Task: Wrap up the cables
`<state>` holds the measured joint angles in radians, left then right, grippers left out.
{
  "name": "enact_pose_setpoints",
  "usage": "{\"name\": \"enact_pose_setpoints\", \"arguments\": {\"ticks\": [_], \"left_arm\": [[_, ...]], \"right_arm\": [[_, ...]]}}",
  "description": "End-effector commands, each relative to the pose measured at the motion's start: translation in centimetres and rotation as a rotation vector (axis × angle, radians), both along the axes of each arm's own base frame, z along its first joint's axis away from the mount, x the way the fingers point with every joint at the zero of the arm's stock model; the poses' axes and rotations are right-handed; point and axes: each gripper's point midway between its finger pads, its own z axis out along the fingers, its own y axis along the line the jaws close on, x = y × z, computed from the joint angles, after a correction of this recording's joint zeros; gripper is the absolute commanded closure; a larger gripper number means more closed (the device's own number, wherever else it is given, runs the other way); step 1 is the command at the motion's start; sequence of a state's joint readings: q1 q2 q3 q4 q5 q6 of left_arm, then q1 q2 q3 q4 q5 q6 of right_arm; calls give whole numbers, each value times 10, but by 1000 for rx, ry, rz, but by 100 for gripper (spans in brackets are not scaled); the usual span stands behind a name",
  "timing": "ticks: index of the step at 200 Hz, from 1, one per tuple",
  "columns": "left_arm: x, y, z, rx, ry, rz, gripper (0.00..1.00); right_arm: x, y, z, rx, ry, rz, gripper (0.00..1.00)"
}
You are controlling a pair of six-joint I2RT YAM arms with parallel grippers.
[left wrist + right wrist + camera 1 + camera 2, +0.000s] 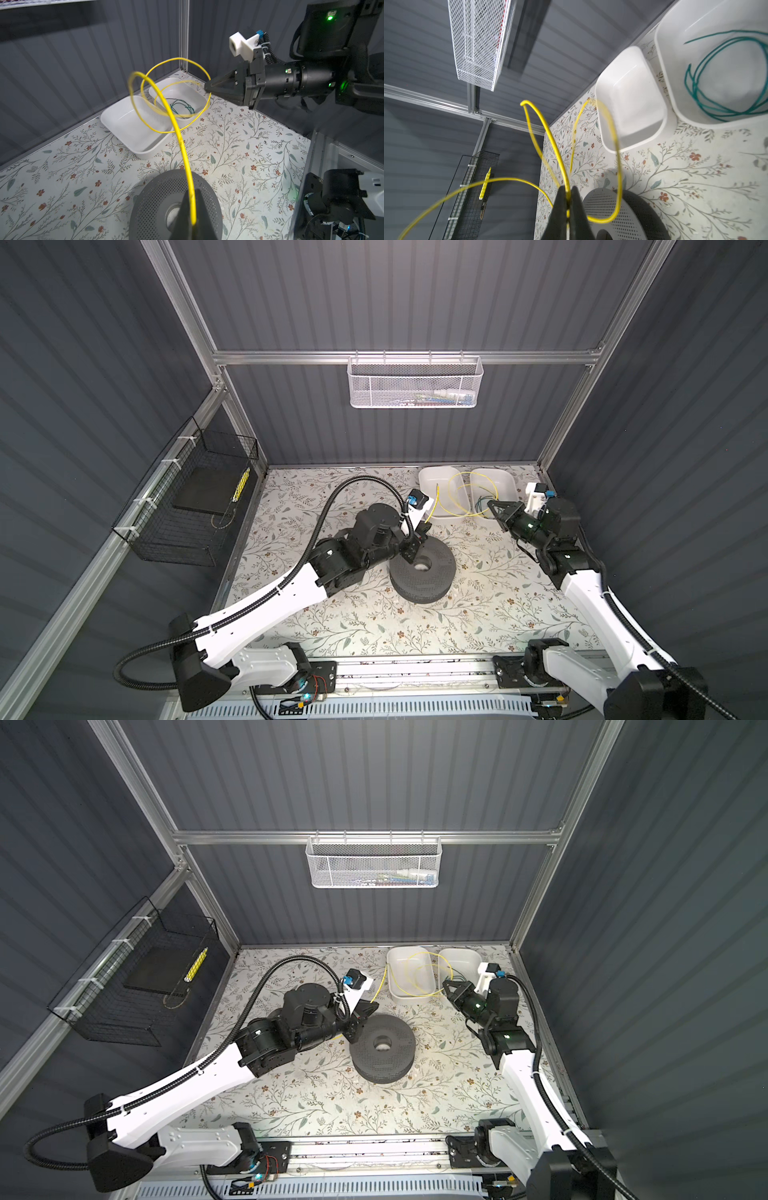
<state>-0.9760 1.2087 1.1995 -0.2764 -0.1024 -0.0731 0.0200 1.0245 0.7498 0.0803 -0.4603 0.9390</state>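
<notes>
The cables are one thin yellow wire (pixel 180 141) that springs into loops above two white trays. My left gripper (pixel 192 192) is shut on one stretch of it, high over the dark grey perforated spool (pixel 440 560) in the middle of the table. In both top views this gripper (pixel 422 527) (pixel 370 1007) sits at the spool's far rim. My right gripper (pixel 568 190) is shut on another part of the yellow wire (pixel 619 176), and in a top view it (pixel 491 504) hangs over the trays' front edge. The loops are blurred.
Two white trays (pixel 420 483) (pixel 513 486) stand at the back right; the right one holds a coiled green wire (pixel 695 87). A white mesh basket (pixel 415 385) hangs on the back wall. A black wire basket (pixel 187 510) hangs on the left wall.
</notes>
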Motion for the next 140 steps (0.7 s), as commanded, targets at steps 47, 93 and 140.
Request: {"name": "enact_pose_setpoints", "arguments": {"ticks": [47, 93, 140], "left_arm": [[18, 68, -51, 171, 27, 244, 100], [27, 98, -72, 283, 4, 375, 100], [39, 121, -94, 491, -27, 470, 100]], "right_arm": [[-1, -58, 27, 56, -54, -130, 100], [0, -95, 49, 131, -99, -219, 100], [1, -130, 74, 196, -150, -299, 100]]}}
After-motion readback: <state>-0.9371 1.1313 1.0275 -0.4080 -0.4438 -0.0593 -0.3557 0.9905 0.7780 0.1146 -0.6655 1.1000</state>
